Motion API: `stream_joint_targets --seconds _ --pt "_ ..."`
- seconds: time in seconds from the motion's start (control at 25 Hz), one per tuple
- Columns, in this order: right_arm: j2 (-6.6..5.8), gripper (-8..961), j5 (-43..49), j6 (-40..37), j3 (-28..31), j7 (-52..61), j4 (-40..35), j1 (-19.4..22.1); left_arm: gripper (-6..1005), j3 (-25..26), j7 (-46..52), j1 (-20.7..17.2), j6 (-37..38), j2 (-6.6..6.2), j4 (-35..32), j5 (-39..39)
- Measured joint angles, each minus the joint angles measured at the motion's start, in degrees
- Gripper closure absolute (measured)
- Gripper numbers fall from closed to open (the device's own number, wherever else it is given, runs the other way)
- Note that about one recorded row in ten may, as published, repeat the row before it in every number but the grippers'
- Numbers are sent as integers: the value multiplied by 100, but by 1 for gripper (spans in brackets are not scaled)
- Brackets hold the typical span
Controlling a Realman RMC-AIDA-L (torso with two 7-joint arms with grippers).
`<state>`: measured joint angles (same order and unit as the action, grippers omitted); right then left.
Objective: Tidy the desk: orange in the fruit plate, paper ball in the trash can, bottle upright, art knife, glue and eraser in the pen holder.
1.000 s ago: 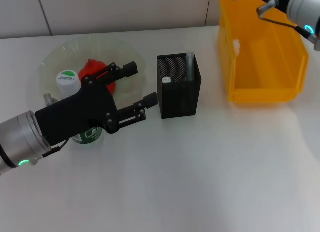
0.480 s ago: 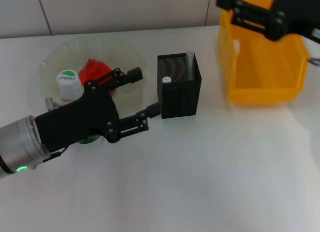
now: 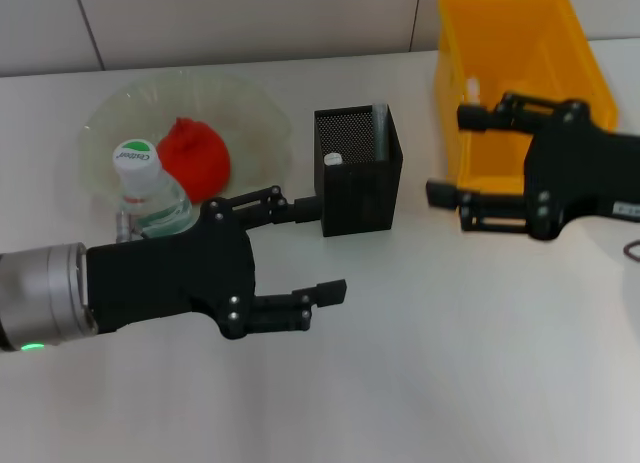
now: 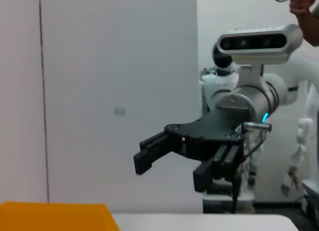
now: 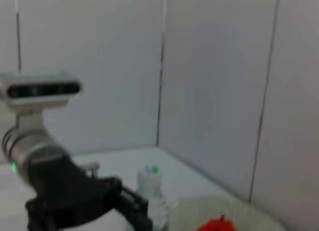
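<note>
The orange (image 3: 193, 157) lies in the pale-green fruit plate (image 3: 250, 108). At the plate's near rim the bottle (image 3: 148, 195) stands upright, with nothing holding it. My left gripper (image 3: 318, 247) hovers open and empty over the desk (image 3: 420, 363), in front of the black mesh pen holder (image 3: 358, 173). The grey glue (image 3: 380, 121) and a white end (image 3: 333, 159) stick up inside the holder. My right gripper (image 3: 455, 155) is open and empty beside the yellow trash can (image 3: 520, 63). The art knife, eraser and paper ball are hidden.
The left wrist view looks across at the right gripper (image 4: 172, 166) above the trash can rim (image 4: 50, 213). Facing the other way, the right wrist view takes in the left arm (image 5: 75, 201), the bottle (image 5: 151, 193) and the orange (image 5: 218, 225). A wall backs the desk.
My left gripper has drawn back from the bottle toward the front and right, still open. My right arm has come down from above the trash can to its left front side.
</note>
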<state>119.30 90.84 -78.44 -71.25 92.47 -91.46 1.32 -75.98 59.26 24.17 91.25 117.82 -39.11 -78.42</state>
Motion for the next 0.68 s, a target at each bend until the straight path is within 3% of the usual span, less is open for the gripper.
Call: stream_joint_targets --seconds 0.16,0.24,0.68 --pt "-2 160 464 -271 -22 192 -70 -134 213 64 410 -79 -25 -34 -461 -289" --pt "-2 160 642 -369 -40 219 -77 -197 213 355 750 -92 -3 -31 -802 -665" --pt "-2 159 1384 -620 -267 334 21 -424 213 652 965 -17 171 -58 -1016 -1221"
